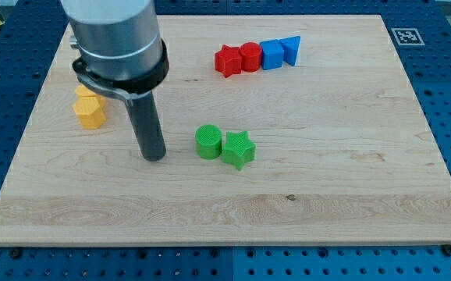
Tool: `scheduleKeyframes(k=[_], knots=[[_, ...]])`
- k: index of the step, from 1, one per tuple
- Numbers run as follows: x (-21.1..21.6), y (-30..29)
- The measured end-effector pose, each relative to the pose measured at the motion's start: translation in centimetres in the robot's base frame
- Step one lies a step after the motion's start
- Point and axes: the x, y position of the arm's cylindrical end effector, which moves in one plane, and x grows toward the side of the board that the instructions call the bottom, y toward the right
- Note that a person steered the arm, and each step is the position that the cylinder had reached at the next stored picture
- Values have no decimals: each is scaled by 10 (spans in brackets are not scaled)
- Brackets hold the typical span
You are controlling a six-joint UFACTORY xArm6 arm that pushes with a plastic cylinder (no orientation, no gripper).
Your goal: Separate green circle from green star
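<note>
The green circle [207, 142] sits near the middle of the wooden board [327, 187]. The green star [239, 149] touches it on the view's right. My tip [154, 156] rests on the board to the view's left of the green circle, about a block's width away from it. The rod rises from the tip into the grey arm body at the view's top left.
A yellow block [88, 108] lies at the view's left, partly behind the arm. A row of a red star [227, 61], a red circle [250, 56], a blue square [272, 55] and a blue triangle [291, 50] lies at the view's top.
</note>
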Motion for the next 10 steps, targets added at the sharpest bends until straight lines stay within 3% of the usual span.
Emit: scheduleKeyframes(k=[4,8,10], knots=[[26,68],[26,90],[-9,94]])
